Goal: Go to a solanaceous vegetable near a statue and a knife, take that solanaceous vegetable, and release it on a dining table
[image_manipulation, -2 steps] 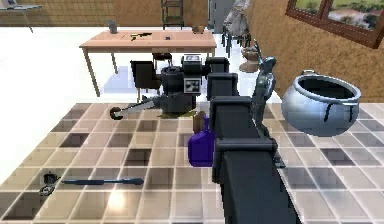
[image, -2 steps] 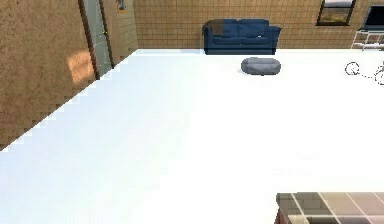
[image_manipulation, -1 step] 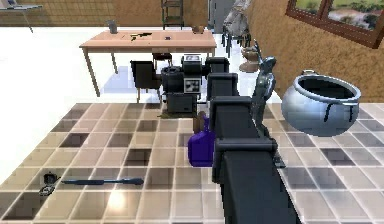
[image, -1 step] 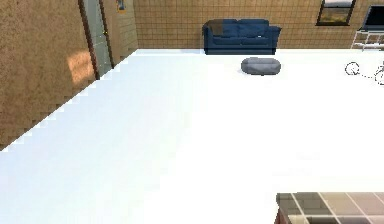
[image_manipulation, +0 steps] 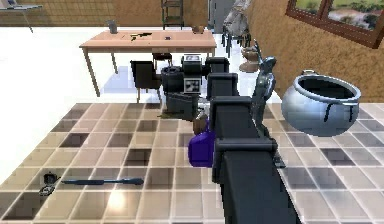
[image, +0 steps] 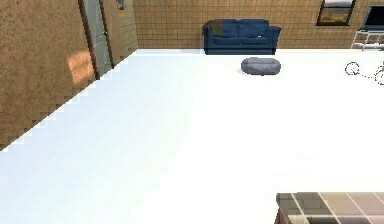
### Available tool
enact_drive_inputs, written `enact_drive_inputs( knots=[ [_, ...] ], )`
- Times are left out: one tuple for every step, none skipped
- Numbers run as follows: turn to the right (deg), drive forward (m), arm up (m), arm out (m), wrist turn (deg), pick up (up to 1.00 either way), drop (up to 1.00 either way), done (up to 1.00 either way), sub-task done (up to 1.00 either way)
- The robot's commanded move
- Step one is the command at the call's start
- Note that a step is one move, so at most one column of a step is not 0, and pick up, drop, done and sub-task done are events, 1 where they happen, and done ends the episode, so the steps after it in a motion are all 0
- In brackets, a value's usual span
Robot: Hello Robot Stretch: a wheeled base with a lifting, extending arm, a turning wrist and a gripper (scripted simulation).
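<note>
Item: purple solanaceous vegetable (image_manipulation: 201, 150), resting on the tiled worktop (image_manipulation: 110, 140), tight against my arm (image_manipulation: 245, 165) on the arm side view's left. Farther left of the arm: knife (image_manipulation: 100, 181). Just right of the arm: statue (image_manipulation: 265, 82). Beyond the arm's far end: dining table (image_manipulation: 110, 42). Jaws: at the arm's far end, against dark chairs; their setting and any load cannot be told. Progress, by my reckoning: approach done; pickup unconfirmed; carry to the table and release outstanding. Legible writing: none.
</note>
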Motion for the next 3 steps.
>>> enact_drive_inputs(
  knots=[
    [0.0,0.0,-0.12,0.0,0.0,0.0,0.0,0.0,0.0],
    [0.0,0.0,0.0,0.0,0.0,1.0,0.0,0.0,0.0],
    [0.0,0.0,0.1,0.0,0.0,0.0,0.0,0.0,0.0]
  ],
)
